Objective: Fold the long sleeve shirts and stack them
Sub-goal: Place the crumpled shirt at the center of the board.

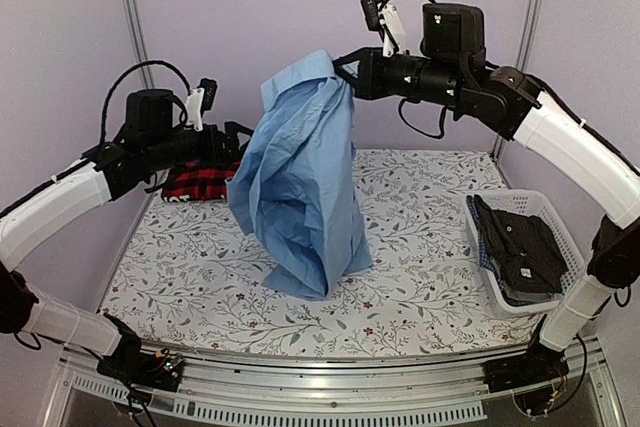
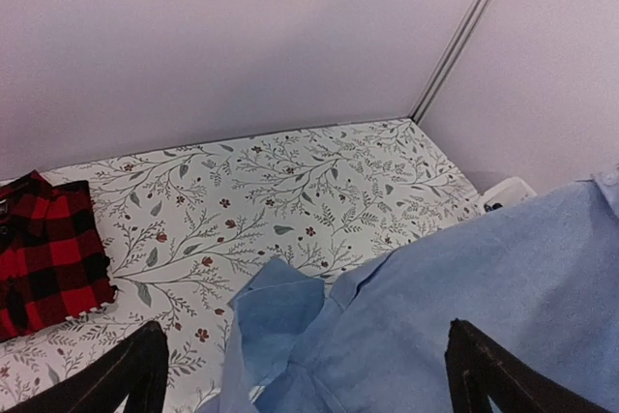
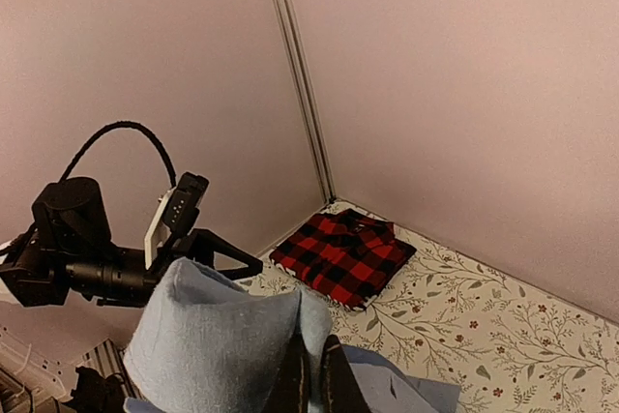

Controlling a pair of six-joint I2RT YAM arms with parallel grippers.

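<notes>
A plain light blue shirt [image 1: 300, 177] hangs high above the table, its lower end resting on the cloth. My right gripper [image 1: 345, 72] is shut on its top edge; the right wrist view shows the fingers pinching blue cloth [image 3: 227, 336]. My left gripper [image 1: 238, 142] is open, level with the shirt's left side; in the left wrist view its spread fingers [image 2: 135, 369] frame the blue shirt [image 2: 435, 316] without touching it. A folded red-and-black plaid shirt [image 1: 200, 182] lies at the back left, also in the left wrist view [image 2: 48, 253] and the right wrist view [image 3: 343, 253].
A white plastic basket [image 1: 560, 227] at the right table edge holds dark shirts [image 1: 520, 247]. The floral tablecloth [image 1: 420, 207] covers the table. Purple walls and metal posts [image 1: 130, 7] close in the back and sides.
</notes>
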